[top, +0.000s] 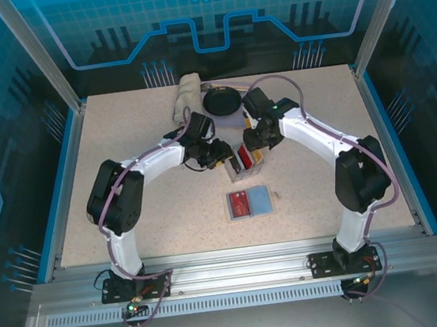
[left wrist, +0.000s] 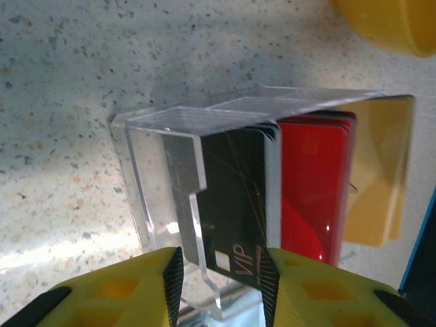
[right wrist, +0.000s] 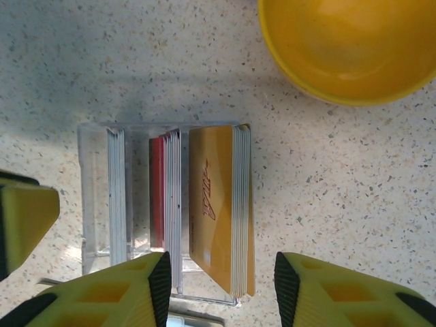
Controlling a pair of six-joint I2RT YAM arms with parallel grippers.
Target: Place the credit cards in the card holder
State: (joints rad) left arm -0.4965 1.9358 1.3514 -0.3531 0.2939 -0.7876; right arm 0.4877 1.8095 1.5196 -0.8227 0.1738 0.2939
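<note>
Yellow fingers of the left gripper (left wrist: pixel 221 272) stand apart on either side of one black card (left wrist: pixel 235 197) in the clear box (left wrist: pixel 153 184); whether they touch it, I cannot tell. The right gripper (right wrist: pixel 219 272) is open above one gold stack (right wrist: pixel 218 204), beside one red stack (right wrist: pixel 157 191) and one white stack (right wrist: pixel 117 197). One card holder (top: pixel 260 200) lies open nearer the arm bases, with one red card (top: pixel 239 204) in it.

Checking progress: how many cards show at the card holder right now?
1: a red card on the left half of the open card holder, nearer the arm bases than the clear box. Others may be tucked out of sight.
</note>
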